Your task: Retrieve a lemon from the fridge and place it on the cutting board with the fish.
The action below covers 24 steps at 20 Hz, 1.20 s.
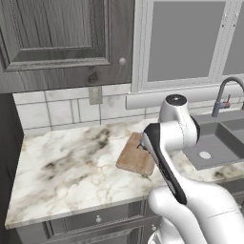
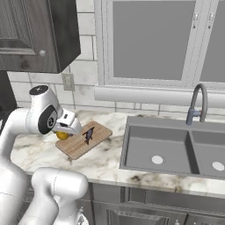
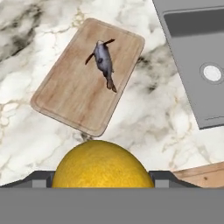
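Marble counter (image 2: 105, 160) beside the sink (image 2: 176, 149): the gripper (image 2: 65, 132), at the frame's left, grips the lemon (image 2: 62, 135) above the cutting board's (image 2: 74, 147) near corner. Released here, it could roll off the edge or nudge the fish (image 2: 88, 134).

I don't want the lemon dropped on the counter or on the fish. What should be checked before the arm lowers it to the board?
1. Lemon sits between the fingers of the gripper: ok, it shows close up in the hand view and under the hand in the right base view.
2. Cutting board in sight of the hand: ok, it lies whole on the marble counter.
3. Free space on the board: ok, the fish lies toward one end and the rest is bare wood.
4. Lemon directly above the board: cannot tell.
5. Board clear of the sink: ok, counter lies between them.
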Available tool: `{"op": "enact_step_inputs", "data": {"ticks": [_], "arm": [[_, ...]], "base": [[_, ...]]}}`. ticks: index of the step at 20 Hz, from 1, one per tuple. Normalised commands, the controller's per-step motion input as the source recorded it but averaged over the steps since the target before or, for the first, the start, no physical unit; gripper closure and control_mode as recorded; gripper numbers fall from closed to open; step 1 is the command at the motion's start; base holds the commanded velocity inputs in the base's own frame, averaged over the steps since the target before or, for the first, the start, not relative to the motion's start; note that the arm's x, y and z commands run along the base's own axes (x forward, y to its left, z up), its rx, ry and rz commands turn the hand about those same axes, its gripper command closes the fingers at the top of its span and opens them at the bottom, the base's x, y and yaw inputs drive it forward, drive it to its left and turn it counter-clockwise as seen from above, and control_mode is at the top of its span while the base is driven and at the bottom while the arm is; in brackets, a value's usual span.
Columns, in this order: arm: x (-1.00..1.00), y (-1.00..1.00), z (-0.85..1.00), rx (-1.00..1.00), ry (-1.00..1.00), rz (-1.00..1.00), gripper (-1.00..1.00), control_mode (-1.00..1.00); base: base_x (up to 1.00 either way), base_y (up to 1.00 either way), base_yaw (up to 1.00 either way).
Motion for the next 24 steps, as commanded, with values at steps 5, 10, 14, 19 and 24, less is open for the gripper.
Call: {"op": "enact_step_inputs", "data": {"ticks": [5,10,14,19,24], "arm": [[0.40,0.19,-0.31,0.02,0.03,-0.06,1.00,-1.00],[0.44,0.12,-0.37,0.05,0.02,-0.09,1.00,-1.00],[0.39,0.00,-0.42,0.02,0.06,-0.12,1.00,-1.00],[0.35,0.11,-0.23,0.00,0.04,-0.12,1.00,-1.00],[0.46,0.11,-0.34,0.01,0.11,-0.14,1.00,-1.00]], "base": [[0.00,0.00,0.00],[0.00,0.00,0.00],[0.00,0.00,0.00],[0.00,0.00,0.00],[0.00,0.00,0.00]]}}
